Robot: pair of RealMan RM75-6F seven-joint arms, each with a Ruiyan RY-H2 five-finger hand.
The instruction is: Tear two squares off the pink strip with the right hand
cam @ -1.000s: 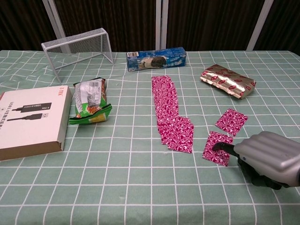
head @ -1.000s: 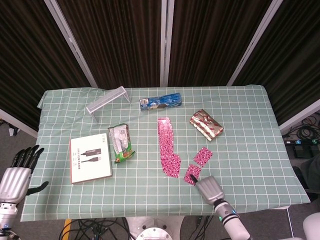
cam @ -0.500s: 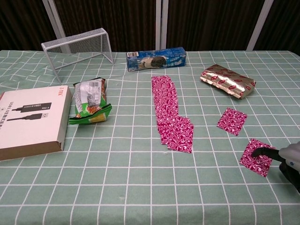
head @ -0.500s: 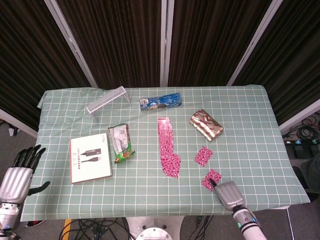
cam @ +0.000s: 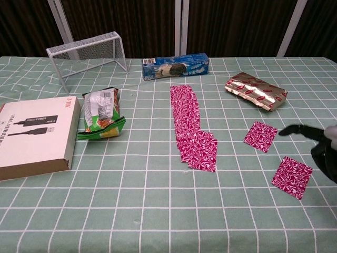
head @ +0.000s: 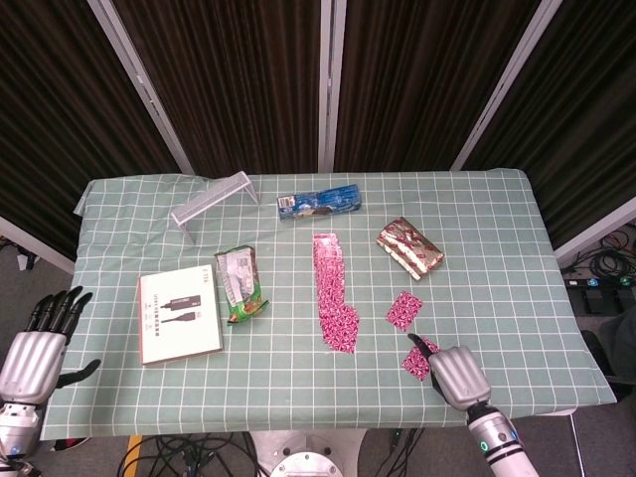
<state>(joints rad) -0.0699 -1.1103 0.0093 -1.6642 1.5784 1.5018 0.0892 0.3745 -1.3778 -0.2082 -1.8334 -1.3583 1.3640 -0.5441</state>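
Note:
The long pink strip (head: pixel 333 296) (cam: pixel 192 129) lies flat in the middle of the green checked table. Two torn pink squares lie to its right. One square (head: pixel 402 310) (cam: pixel 260 136) lies further from me. The other square (head: pixel 415 360) (cam: pixel 292 176) lies near the front edge. My right hand (head: pixel 455 373) (cam: pixel 324 150) hovers just right of the near square with one finger stretched out above it, holding nothing. In the head view the hand covers part of that square. My left hand (head: pixel 35 343) hangs off the table's left front corner with its fingers spread.
A white box (head: pixel 181 313) (cam: pixel 34 132) and a green snack bag (head: pixel 241 283) (cam: pixel 101 113) lie at the left. A wire goal (head: pixel 214 199) (cam: pixel 89 52), a blue packet (head: pixel 320 205) (cam: pixel 176 66) and a gold-red packet (head: pixel 409 246) (cam: pixel 256 90) lie further back.
My right hand slid the second square right, away from the strip, then lifted its finger off it. The square now lies free. The left hand stayed put.

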